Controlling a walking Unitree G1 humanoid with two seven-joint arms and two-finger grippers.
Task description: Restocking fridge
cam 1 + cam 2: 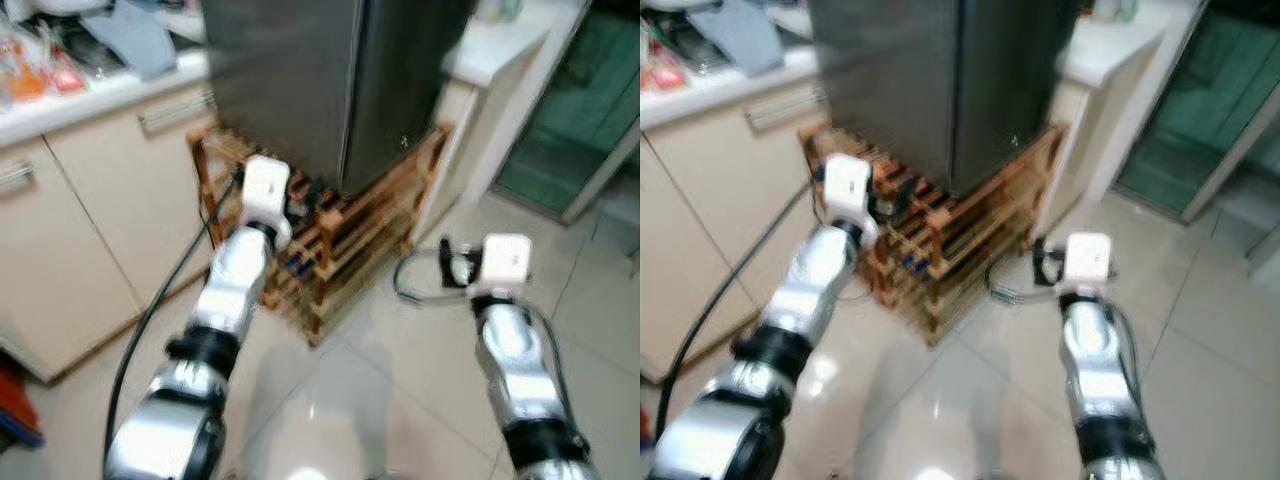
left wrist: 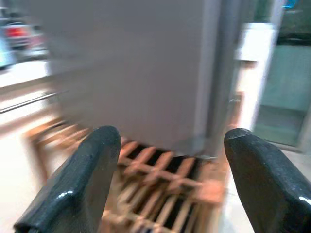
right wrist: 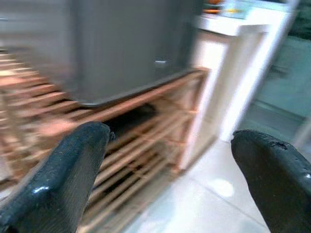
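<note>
The fridge [image 1: 300, 80] stands shut at 12 o'clock on a wooden rack [image 1: 340, 250]. The left gripper [image 2: 165, 184] and the right gripper [image 3: 170, 179] have fingers apart and hold nothing. Restocking seems not yet begun.

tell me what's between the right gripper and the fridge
In the right wrist view, the right gripper is open and holds nothing. Ahead lie bare pale floor tiles, then the wooden rack on which the dark fridge stands.
</note>
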